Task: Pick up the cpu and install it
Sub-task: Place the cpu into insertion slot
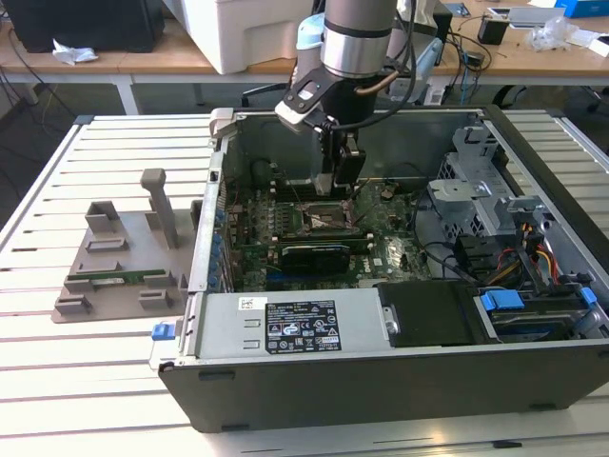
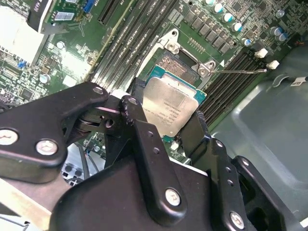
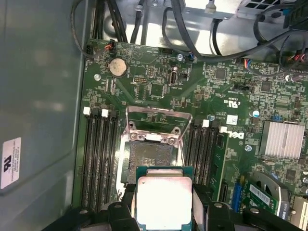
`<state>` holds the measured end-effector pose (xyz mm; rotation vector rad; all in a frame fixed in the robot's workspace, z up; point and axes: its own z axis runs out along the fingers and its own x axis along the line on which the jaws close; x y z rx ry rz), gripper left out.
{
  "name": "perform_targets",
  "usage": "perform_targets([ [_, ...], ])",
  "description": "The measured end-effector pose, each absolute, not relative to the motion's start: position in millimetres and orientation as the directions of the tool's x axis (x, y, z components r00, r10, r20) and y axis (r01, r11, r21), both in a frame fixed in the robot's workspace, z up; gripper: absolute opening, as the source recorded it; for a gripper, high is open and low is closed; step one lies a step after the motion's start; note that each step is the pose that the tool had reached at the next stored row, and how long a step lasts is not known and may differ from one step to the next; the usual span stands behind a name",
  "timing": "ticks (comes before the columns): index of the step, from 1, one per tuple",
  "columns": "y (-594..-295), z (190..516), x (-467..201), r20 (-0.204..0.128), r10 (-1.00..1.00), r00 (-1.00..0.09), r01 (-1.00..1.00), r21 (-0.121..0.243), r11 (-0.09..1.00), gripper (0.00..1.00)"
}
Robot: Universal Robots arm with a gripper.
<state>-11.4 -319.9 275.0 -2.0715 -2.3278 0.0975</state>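
Slatted white bench (image 1: 95, 381), open computer case (image 1: 381, 381) on it, desks (image 1: 143, 59) beyond. Over the motherboard (image 3: 159, 86), toward the case's far wall: gripper (image 1: 335, 190) pinching the cpu (image 2: 171, 103) by two opposite edges, silver face up, close over the open socket (image 3: 151, 154), not yet seated by the look of it. Best lowered level and square to the socket frame, corners matched, no sliding across the contacts.

Silver-topped cpu (image 3: 162, 202) w/ green rim, in end effector (image 3: 163, 208), over open socket (image 3: 151, 156).
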Motion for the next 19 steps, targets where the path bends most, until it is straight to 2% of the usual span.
perform_targets([
  [9,-312.5,264.2,-10.5,-0.024,0.993,-0.118,0.991,-0.063,0.117,0.55],
  [13,-312.5,259.0,-10.6,-0.047,0.996,-0.078,0.995,-0.065,0.075,0.55],
  [19,-312.5,254.7,-10.4,-0.048,0.996,-0.069,0.996,-0.065,0.066,0.55],
])
